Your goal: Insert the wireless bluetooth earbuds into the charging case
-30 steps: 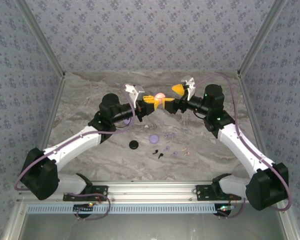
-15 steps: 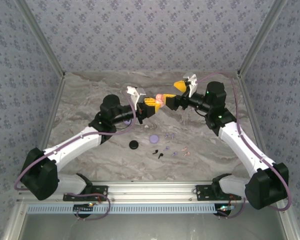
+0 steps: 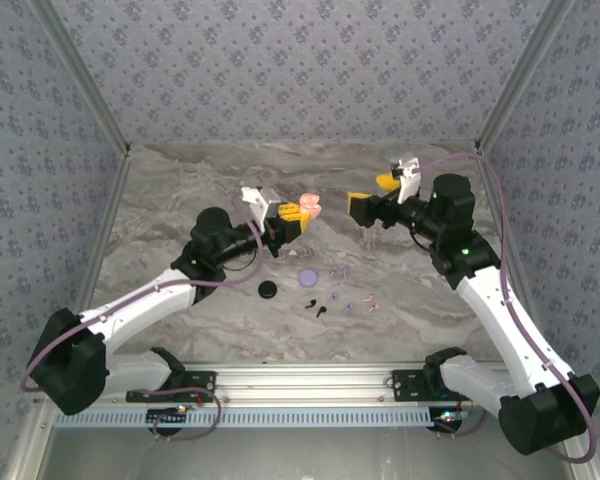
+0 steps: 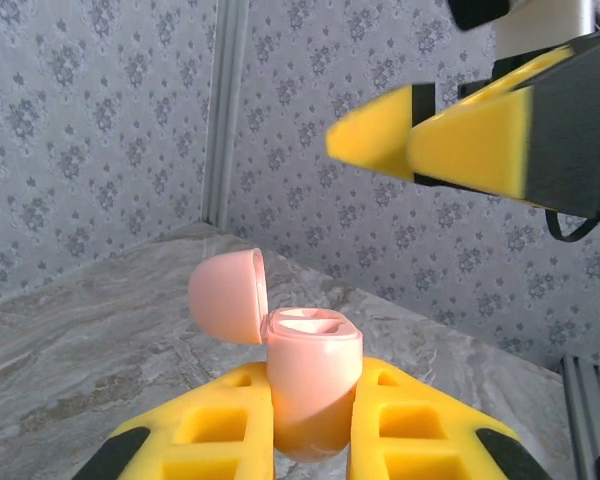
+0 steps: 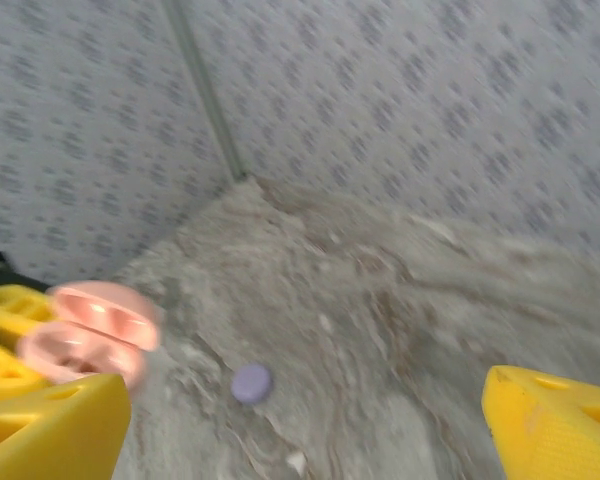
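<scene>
Charging case (image 4: 305,375), pink, hinged open, clamped between left fingers (image 4: 415,435).

You've got 4 round cases: pink case (image 3: 309,205) x1, lilac case (image 3: 307,275) x2, black case (image 3: 268,290) x1. Earbuds (image 3: 322,310): loose scatter, lilac, black, pale pink, too tiny to count exactly. Arms x2: left arm (image 3: 150,300), right arm (image 3: 492,300).

Top view wide; wrist views close, share pink case (image 4: 310,385)
</scene>
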Tool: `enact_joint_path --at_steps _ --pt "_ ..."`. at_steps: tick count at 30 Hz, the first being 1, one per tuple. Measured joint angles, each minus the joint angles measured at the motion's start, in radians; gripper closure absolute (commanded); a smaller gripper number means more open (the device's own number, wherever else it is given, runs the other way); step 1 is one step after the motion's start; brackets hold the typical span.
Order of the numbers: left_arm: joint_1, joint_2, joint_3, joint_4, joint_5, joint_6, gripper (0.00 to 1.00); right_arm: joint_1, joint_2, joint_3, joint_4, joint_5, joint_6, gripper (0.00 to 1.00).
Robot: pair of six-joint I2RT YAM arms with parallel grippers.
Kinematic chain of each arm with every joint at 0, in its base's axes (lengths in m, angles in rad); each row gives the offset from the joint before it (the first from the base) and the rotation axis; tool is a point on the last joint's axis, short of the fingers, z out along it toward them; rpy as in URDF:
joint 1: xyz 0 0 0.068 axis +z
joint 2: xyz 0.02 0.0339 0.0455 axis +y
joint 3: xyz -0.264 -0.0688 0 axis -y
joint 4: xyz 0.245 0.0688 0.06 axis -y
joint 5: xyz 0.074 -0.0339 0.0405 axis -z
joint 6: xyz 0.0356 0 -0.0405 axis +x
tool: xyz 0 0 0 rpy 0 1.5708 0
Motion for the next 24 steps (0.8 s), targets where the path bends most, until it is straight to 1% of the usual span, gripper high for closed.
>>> enact_joint_path --at_steps 4,9,11,12,13,15,19,24 --pt "-0.019 -0.027 -0.055 0.060 -0.003 0.047 1.00 -0.005 0.033 -0.003 -0.184 0.086 0.026 0.07" --pt "-0.026 -0.069 -0.056 0.066 0.022 0.103 1.00 -0.005 0.081 -0.030 -0.374 0.150 0.079 0.07" --pt "-0.026 -0.080 -0.056 0.065 0.035 0.123 1.00 -0.005 0.095 -0.050 -0.432 0.164 0.111 0.09" --pt "-0.026 -0.084 -0.054 0.061 0.040 0.132 1.00 -0.004 0.103 -0.064 -0.457 0.171 0.129 0.14" --pt "-0.026 -0.085 -0.051 0.057 0.046 0.140 1.00 -0.002 0.111 -0.083 -0.478 0.178 0.148 0.18" --pt "-0.026 -0.085 -0.042 0.045 0.056 0.151 1.00 0.006 0.130 -0.127 -0.510 0.189 0.182 0.23" --pt "-0.026 -0.085 -0.023 0.022 0.064 0.173 1.00 0.057 0.167 -0.211 -0.551 0.218 0.249 0.25" --pt "-0.026 -0.085 -0.007 0.005 0.060 0.190 1.00 0.137 0.191 -0.260 -0.558 0.269 0.327 0.28"
